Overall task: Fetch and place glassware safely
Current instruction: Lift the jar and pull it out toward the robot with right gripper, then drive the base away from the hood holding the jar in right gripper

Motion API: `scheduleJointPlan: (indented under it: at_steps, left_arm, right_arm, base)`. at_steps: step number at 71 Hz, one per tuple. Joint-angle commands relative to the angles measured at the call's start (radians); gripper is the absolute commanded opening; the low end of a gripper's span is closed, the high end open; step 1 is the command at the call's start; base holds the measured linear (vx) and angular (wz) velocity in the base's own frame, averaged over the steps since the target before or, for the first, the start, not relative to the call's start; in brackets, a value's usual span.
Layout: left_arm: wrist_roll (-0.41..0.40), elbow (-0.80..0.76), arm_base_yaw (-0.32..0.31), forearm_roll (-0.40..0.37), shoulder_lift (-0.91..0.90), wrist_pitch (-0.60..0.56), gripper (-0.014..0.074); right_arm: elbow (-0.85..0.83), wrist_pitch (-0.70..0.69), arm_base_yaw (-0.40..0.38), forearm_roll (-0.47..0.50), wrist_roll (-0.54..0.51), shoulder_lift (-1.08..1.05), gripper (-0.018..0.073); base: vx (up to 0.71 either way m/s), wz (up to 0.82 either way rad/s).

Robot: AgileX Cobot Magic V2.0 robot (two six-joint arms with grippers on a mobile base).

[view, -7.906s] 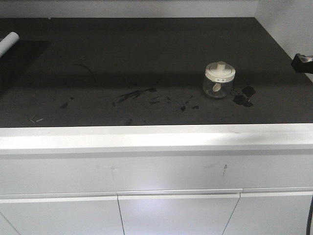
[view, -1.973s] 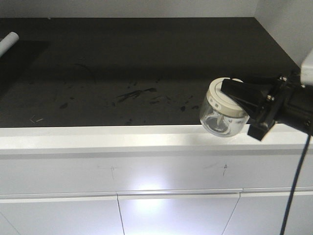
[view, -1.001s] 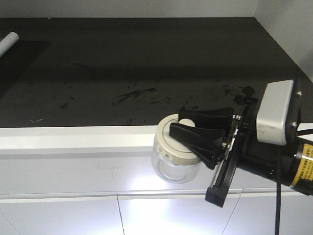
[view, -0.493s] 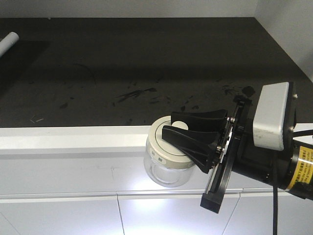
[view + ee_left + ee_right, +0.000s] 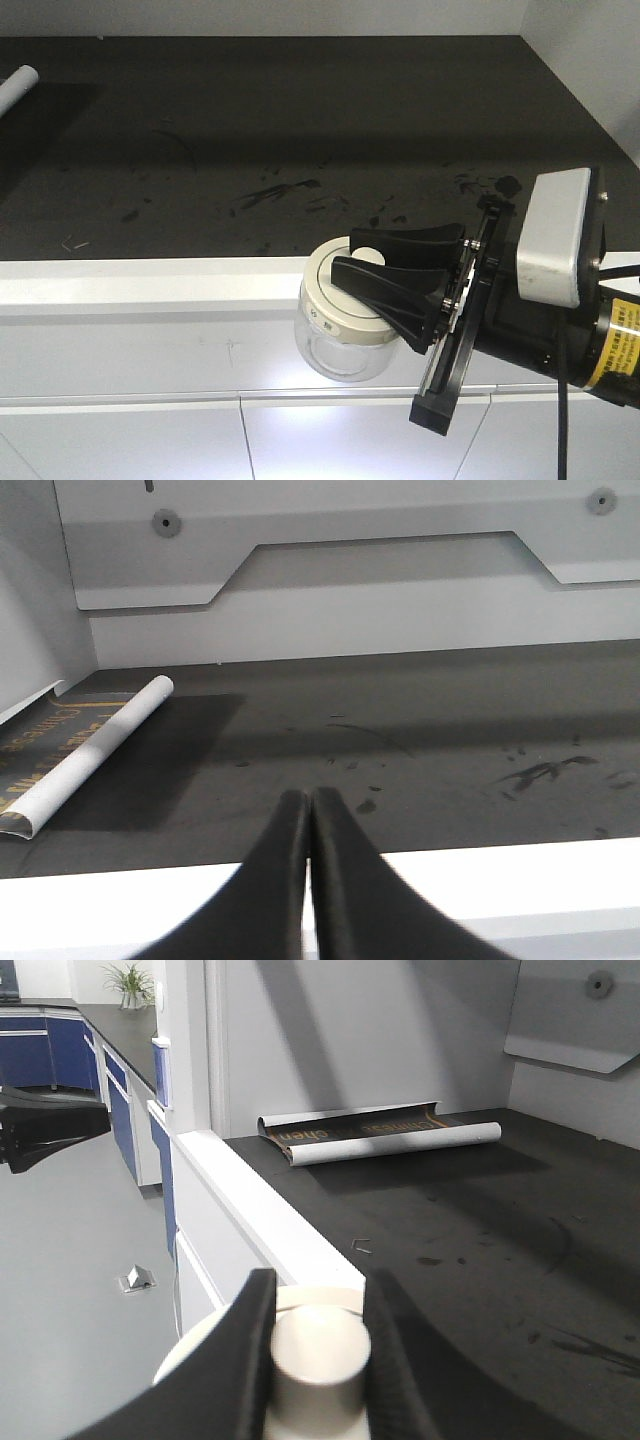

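Because the right gripper pinches the central knob of the cream-white lid from both sides, the small squat clear glass jar hangs directly beneath its black fingers, a hold that probably keeps the glass body free of pressure. The jar is off the dark matte countertop, in the air just before the white front ledge. The left gripper is pressed together, holding nothing.
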Motion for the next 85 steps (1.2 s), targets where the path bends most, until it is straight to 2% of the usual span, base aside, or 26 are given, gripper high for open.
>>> scheduleJointPlan:
  at_steps: [1, 37, 85]
  left_arm:
    - [-0.008, -0.026, -0.002, -0.010, 0.011, -0.069, -0.0007]
    - [-0.008, -0.026, -0.002, -0.010, 0.011, -0.069, -0.0007]
    - [-0.008, -0.026, -0.002, -0.010, 0.011, -0.069, -0.0007]
  right_arm:
    - [-0.033, -0.053, 0.000, 0.061, -0.007, -0.012, -0.0001]
    - [-0.033, -0.057, 0.000, 0.056, -0.006, -0.012, -0.0001]
    - [-0.033, -0.057, 0.000, 0.056, -0.006, -0.012, -0.0001]
  base:
    - [0.00, 0.00]
    - [0.00, 0.09]
    - [0.00, 0.62]
